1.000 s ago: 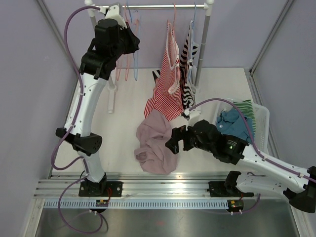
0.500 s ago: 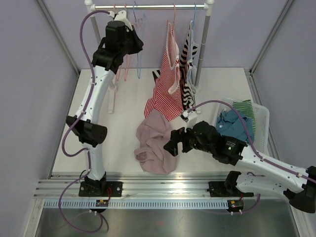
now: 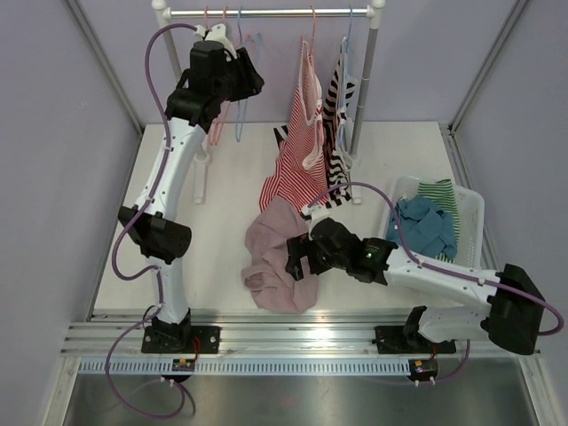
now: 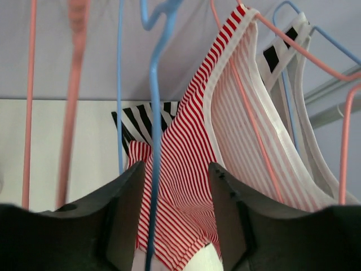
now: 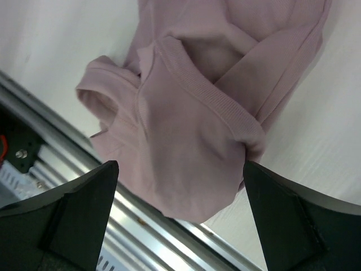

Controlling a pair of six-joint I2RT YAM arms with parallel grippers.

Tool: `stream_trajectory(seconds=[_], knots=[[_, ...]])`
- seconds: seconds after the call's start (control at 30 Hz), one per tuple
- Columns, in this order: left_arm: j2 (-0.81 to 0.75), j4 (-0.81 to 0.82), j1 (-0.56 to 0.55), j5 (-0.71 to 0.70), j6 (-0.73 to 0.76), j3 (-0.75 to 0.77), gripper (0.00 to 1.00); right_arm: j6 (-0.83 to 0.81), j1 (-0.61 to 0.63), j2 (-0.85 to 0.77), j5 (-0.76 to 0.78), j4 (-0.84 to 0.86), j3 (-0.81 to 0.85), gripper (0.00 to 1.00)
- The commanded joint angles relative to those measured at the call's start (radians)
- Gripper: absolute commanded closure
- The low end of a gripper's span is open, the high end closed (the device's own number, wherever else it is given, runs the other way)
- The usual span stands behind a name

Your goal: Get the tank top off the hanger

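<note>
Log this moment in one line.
left gripper: open, astride blue hanger at rail | right gripper: open, over pink top | pink top: off hanger, crumpled on table | red striped top: hanging

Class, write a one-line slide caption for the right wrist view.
Right claw, open, hovers over a crumpled mauve garment lying on the white table.

No writing, label, brand, number or sign can be read in any view. The red-striped tank top (image 3: 297,173), the pink garment (image 3: 277,253) and the basket (image 3: 475,209) show no lettering. The small boards (image 3: 185,363) at six o'clock are too small to read.
</note>
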Motion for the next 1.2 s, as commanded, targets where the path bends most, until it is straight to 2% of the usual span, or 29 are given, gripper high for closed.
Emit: stream_trajectory(seconds=[0.0,0.03,0.07,0.23,0.33,0.5,0.53,0.57,0.63,0.67,0.77,0.87,1.03,1.17], knots=[[-0.181,0.046,-0.001,0.083,-0.011,-0.021,0.37,-0.034,0.008,0.104,0.118,0.009,0.091,0.00],[-0.215,0.049,-0.017,0.082,-0.007,-0.062,0.14,-0.040,0.006,0.158,0.127,0.009,0.105,0.00],[-0.247,0.067,-0.023,0.080,0.001,-0.094,0.01,-0.044,0.006,0.187,0.139,0.009,0.119,0.01],[-0.511,0.089,-0.060,0.050,0.018,-0.260,0.01,-0.071,0.008,0.373,0.163,-0.002,0.218,0.00],[-0.661,0.118,-0.074,0.037,0.024,-0.398,0.01,-0.068,0.016,0.500,0.152,0.020,0.244,0.01],[-0.876,0.130,-0.089,-0.029,0.045,-0.627,0.01,-0.056,0.026,0.620,0.136,0.024,0.252,0.01],[-0.943,0.130,-0.089,-0.029,0.050,-0.660,0.01,-0.056,0.025,0.636,0.124,0.036,0.246,0.05],[-0.974,0.115,-0.089,-0.082,0.056,-0.690,0.01,-0.053,0.029,0.638,0.112,0.050,0.239,0.15],[-1.043,0.103,-0.089,-0.118,0.058,-0.785,0.01,-0.042,0.031,0.615,0.084,0.094,0.196,0.43],[-1.113,0.100,-0.089,-0.148,0.059,-0.822,0.01,-0.038,0.032,0.600,0.080,0.104,0.185,0.64],[-1.260,0.106,-0.089,-0.196,0.053,-0.990,0.01,-0.041,0.032,0.516,0.087,0.095,0.163,1.00],[-1.377,0.135,-0.089,-0.205,0.053,-1.131,0.01,-0.047,0.034,0.326,0.128,0.054,0.156,1.00],[-1.471,0.134,-0.089,-0.204,0.079,-1.297,0.01,-0.064,0.034,0.062,0.234,-0.104,0.189,1.00],[-1.499,0.083,-0.089,-0.248,0.087,-1.362,0.01,-0.076,0.032,-0.119,0.427,-0.306,0.284,1.00]])
